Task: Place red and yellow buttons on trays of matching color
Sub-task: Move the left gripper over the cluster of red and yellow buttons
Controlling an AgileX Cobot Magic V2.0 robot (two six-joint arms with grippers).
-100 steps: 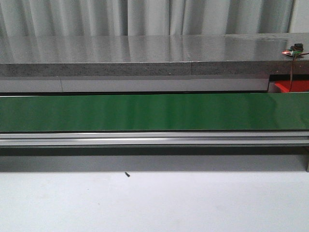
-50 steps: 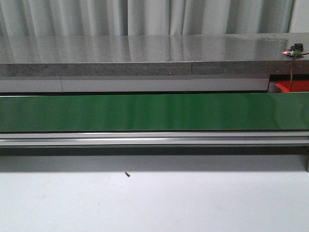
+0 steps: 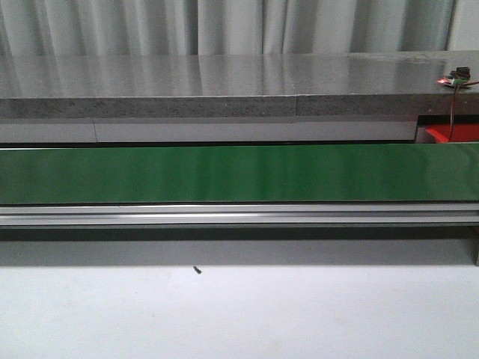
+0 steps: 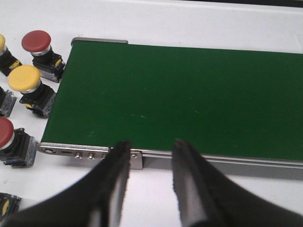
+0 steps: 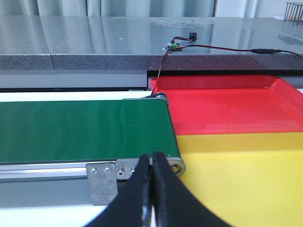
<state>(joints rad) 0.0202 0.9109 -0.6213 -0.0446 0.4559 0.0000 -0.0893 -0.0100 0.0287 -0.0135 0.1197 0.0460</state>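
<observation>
Buttons point(image 4: 26, 80) beside belt; left claw point(image 4: 150, 156) parted, right claw point(image 5: 152, 165) closed.

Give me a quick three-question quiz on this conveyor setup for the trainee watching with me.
1. True or false: the left gripper is open and holds nothing.
2. Which flat plastic tray lies farther from the right gripper: A) the red tray, B) the yellow tray?
3. Fill in: the long green conveyor belt carries ___ buttons.

Key
1. True; its fingers stand apart above the belt's edge.
2. A.
3. No; the round red-capped push button and yellow-capped push button sit on the white table beside the belt's end.
</observation>
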